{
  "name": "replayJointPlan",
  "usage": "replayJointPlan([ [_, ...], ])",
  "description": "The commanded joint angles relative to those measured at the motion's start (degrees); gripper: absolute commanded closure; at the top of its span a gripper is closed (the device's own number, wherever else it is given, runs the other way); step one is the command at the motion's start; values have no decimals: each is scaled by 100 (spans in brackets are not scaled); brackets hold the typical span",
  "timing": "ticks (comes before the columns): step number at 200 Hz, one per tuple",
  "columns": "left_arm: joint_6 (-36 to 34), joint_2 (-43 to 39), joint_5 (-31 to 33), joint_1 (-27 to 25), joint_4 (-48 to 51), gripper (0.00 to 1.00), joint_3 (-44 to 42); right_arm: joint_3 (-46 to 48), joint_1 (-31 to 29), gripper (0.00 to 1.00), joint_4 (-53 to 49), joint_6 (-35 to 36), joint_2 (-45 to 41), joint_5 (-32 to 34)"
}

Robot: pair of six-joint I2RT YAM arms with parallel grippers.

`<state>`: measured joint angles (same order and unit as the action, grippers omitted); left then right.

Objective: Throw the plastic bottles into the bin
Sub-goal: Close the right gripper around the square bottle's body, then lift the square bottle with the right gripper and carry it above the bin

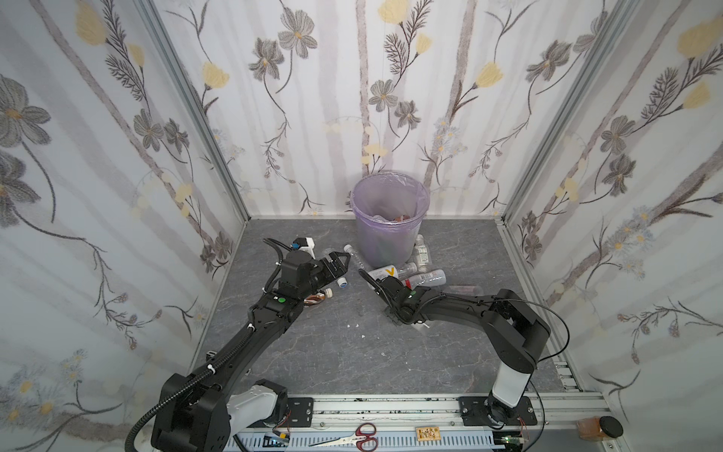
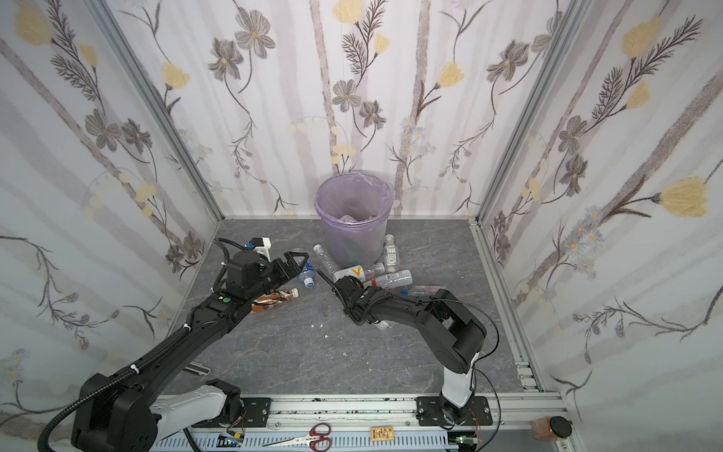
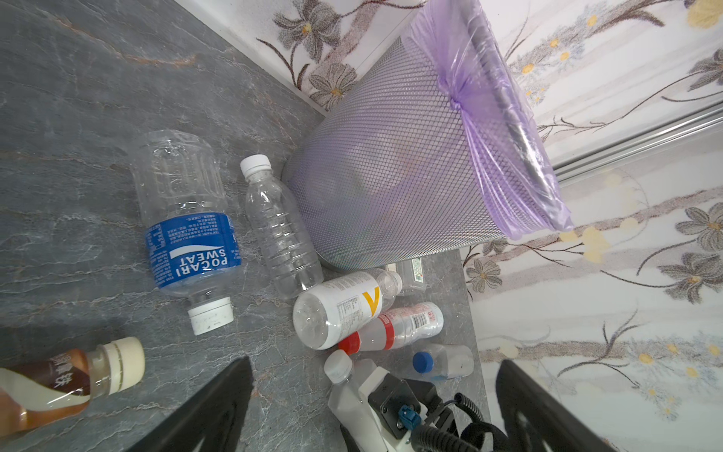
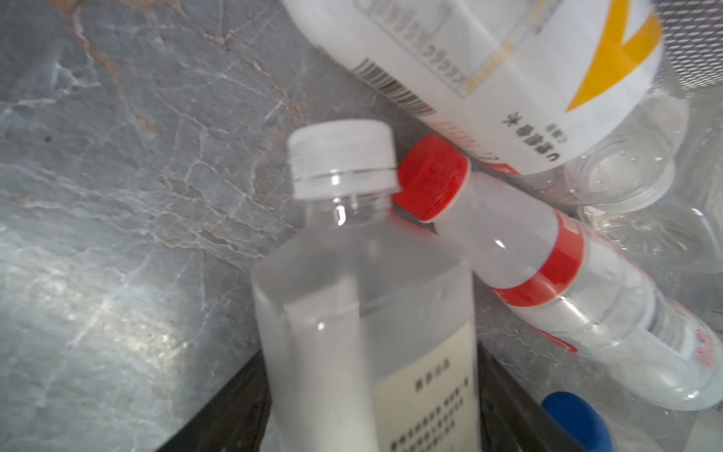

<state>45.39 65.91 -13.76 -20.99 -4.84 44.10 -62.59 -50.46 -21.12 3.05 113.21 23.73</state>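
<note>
Lifting the frosted bottle clamped in your right gripper could knock the red-capped bottle touching it; left gripper gapes empty.

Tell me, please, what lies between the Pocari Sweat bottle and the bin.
A clear unlabelled bottle lies on its side between the Pocari Sweat bottle and the bin; the left wrist view shows it.
</note>
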Motion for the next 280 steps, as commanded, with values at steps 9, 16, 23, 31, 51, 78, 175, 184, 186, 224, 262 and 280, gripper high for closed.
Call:
replayJointPlan([
  [9,-30,-26,-38,11,7,0,42,37,-46,23,121,7,-14,-103],
  [16,-30,-17,-30,23,10,0,46,36,-44,23,126,11,-37,-129],
  [23,-23,-9,-28,19,10,0,55,41,-52,25,129,-4,-44,-160],
  [31,-17,-8,-30,20,10,0,57,43,-61,28,150,-14,-71,-216],
  [51,-4,-33,-30,10,18,0,47,36,-99,32,183,-68,-146,-384],
  [78,5,-94,-13,14,44,0,27,73,-152,37,299,-117,-298,-542],
  [175,34,-175,20,11,111,0,108,-47,179,41,1268,-279,-2339,-850],
  [184,32,-175,14,14,115,0,117,-61,283,41,1449,-304,-2626,-863],
  [186,34,-175,14,13,119,0,119,-61,295,42,1505,-309,-2700,-879],
  [224,25,-200,-4,15,150,0,178,116,890,44,2629,-394,-3866,-995],
  [262,41,-182,7,9,159,0,203,293,1372,45,3981,-454,-4557,-552],
  [280,34,-192,-12,8,175,0,211,489,1556,45,4777,-428,-4831,-424],
])
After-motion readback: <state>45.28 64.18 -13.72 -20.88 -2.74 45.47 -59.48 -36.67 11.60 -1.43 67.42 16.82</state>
